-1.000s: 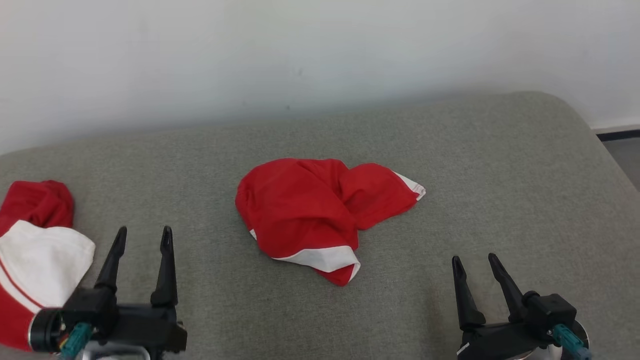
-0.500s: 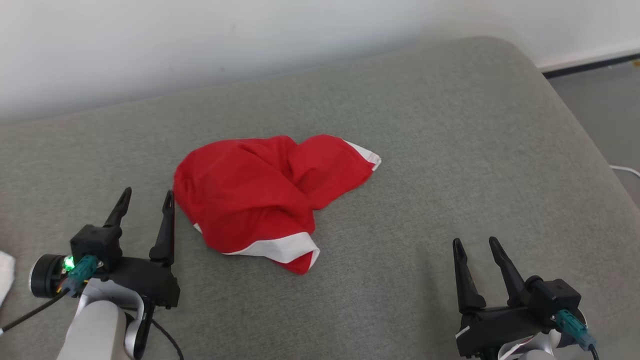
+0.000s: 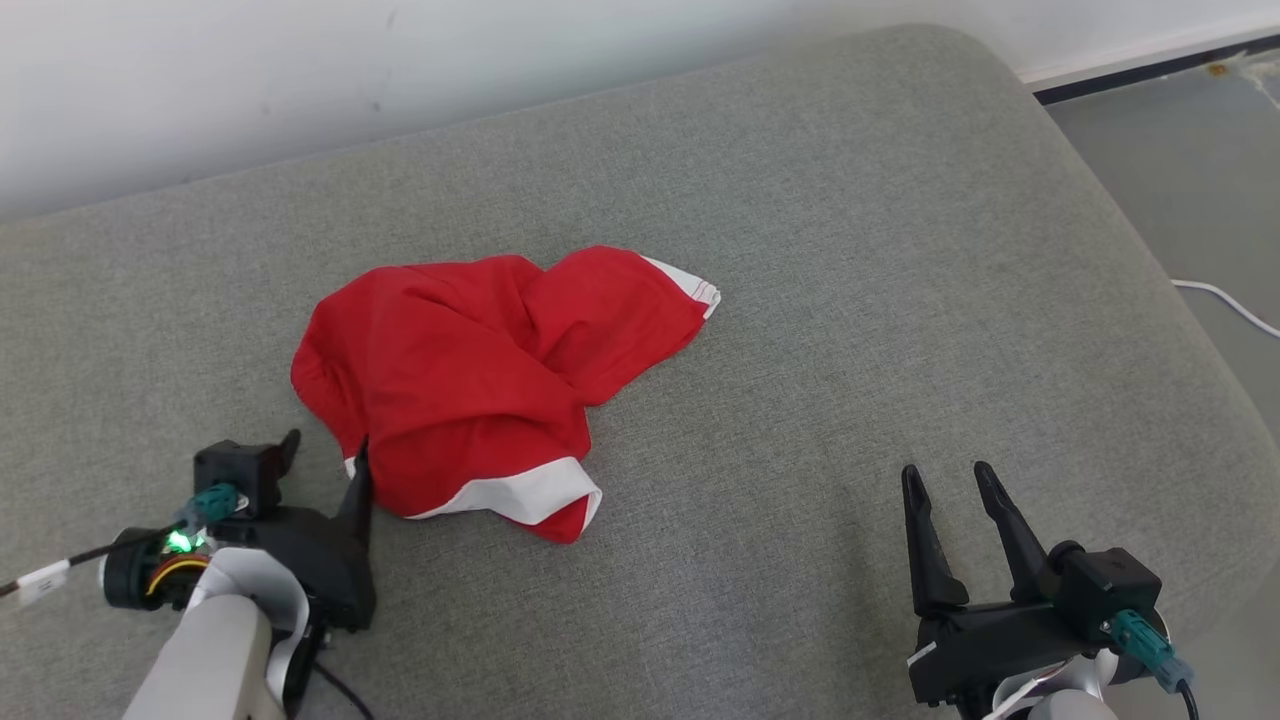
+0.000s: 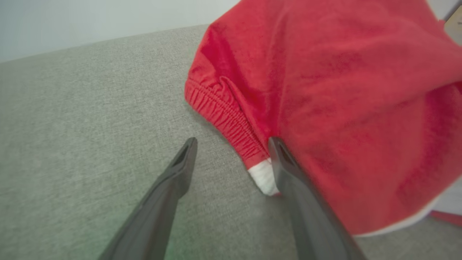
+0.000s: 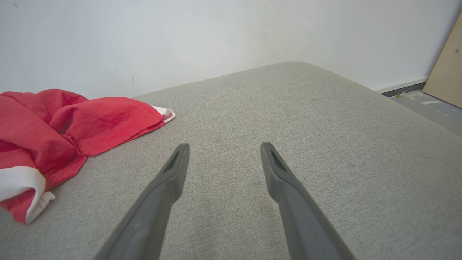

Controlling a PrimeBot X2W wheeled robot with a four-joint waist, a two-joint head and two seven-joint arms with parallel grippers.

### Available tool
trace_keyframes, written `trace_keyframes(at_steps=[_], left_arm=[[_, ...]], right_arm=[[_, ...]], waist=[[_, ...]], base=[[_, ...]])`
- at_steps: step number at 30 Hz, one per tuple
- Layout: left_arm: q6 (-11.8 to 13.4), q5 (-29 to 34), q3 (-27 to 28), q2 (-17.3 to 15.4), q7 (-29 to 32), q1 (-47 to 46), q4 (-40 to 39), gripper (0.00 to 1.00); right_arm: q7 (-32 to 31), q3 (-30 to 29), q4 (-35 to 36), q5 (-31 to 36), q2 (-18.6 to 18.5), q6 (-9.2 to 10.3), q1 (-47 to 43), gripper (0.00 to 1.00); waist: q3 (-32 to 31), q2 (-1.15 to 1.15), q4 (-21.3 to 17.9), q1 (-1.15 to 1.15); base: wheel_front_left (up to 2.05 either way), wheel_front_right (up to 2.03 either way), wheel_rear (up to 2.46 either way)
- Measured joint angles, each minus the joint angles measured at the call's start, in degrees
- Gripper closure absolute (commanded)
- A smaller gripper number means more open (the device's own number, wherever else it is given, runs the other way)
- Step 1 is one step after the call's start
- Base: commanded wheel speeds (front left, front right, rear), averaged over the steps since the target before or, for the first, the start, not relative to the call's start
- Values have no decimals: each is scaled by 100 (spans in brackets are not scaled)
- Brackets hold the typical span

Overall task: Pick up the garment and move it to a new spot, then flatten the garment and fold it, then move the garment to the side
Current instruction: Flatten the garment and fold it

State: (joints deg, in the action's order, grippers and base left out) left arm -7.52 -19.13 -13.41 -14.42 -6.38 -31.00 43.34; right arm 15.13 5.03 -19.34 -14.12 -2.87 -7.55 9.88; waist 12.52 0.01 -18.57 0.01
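A crumpled red garment (image 3: 470,370) with white trim lies in a heap on the grey cushion (image 3: 850,300). My left gripper (image 3: 326,448) is open at the heap's near left edge. In the left wrist view the left gripper (image 4: 232,141) straddles the elastic waistband of the garment (image 4: 343,90), one finger (image 4: 288,173) against the red cloth and the other over bare cushion. My right gripper (image 3: 945,472) stands open at the lower right, well apart from the cloth. Between the right gripper's (image 5: 224,145) fingers there is only cushion, and the garment (image 5: 72,122) lies off to the left.
The cushion's rounded right edge drops to a grey floor (image 3: 1180,150), where a white cable (image 3: 1230,305) lies. A pale wall (image 3: 300,80) runs behind the cushion. A wooden board (image 5: 445,68) leans at the far right.
The head camera has swung to the right, so a second red and white cloth at the left has left the picture. My left gripper has moved in and tilted down at the garment's edge.
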Motion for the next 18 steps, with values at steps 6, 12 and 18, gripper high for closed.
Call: trace_keyframes(at_steps=[6, 12, 18], left_arm=[[1, -500, -461, 194, 97, -163, 174, 29], [-1, -610, -788, 93, -105, -202, 343, 100], [19, -681, -721, 98, -617, -132, 221, 100]], right_arm=[[0, -1, -14, 0, 0, 0, 23, 0], [0, -57, -14, 12, 1, 0, 18, 0], [0, -232, 12, 76, 0, 0, -131, 0]], waist=[[13, 0, -21, 0], [-34, 0, -20, -1], [-147, 0, 187, -1]], base=[[0, 0, 0], [0, 0, 0], [0, 0, 0]])
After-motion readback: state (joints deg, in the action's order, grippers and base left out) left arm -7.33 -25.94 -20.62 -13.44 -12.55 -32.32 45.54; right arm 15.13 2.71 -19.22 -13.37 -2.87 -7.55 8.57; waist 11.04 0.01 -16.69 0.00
